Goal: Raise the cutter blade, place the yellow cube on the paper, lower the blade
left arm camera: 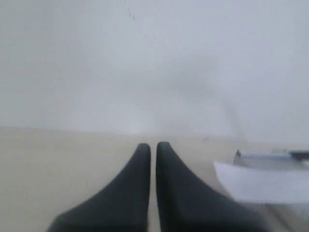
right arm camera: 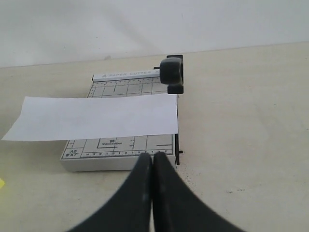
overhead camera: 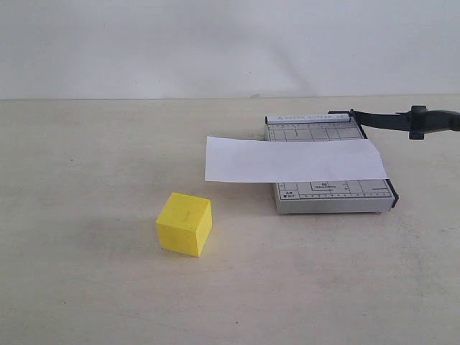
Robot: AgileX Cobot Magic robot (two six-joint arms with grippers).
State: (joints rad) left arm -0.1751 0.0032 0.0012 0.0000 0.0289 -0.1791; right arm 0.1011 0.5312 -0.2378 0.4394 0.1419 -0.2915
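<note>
The cutter blade is up, lifted off the grey cutter base. It is long and thin. One end is joined to the far right corner of the base. From there it slants up and toward the front, and its fat black handle reaches the right edge of the exterior view. In the right wrist view the handle points almost straight at the camera, so the blade looks very short there.

The paper lies flat on the base. Its long side runs left to right, across the blade's line. Its right end stops at the blade side of the base. Its left end hangs out past the base, over the table.

The yellow cube sits on the table, in front of the cutter and to its left. It is near the paper's left end but not touching it. It is turned a little, so one upright edge faces the front.

The right gripper is closed with its fingers pressed together, and it holds nothing. Its tips point at the near side of the base, close to the blade's corner. I cannot tell if they touch it.

The left gripper is closed too and holds nothing. The paper's loose end is ahead of it and off to one side, looking blurry.
</note>
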